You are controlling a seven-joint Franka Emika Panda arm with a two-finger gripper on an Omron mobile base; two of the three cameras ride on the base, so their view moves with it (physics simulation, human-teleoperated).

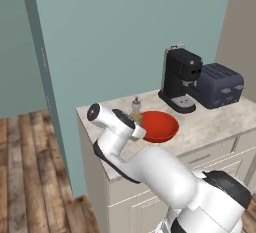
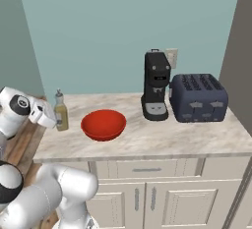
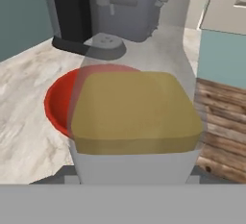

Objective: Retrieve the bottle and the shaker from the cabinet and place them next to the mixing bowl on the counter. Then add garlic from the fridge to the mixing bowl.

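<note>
Bottle (image 2: 61,111) stands upright on the counter (image 2: 197,134) at the left of the right base view, just beside the red mixing bowl (image 2: 103,124), which sits a little to its right. I see my gripper (image 2: 53,117) at the left edge of that frame, reaching in from the side with the bottle at its end; in the hand view the bottle (image 3: 134,112) sits right up against the lens, yellowish liquid across the middle of the frame, so I read the claw as grasping the bottle, though the fingers themselves are hidden behind the glass. In the left base view the bottle's cap and neck (image 1: 135,108) rise just behind my wrist, near the centre, with the bowl (image 1: 159,125) touching or nearly touching it to the right. Further right on the counter stand a black coffee machine (image 2: 156,85) and a dark blue toaster (image 2: 198,97), side by side against the teal wall
</note>
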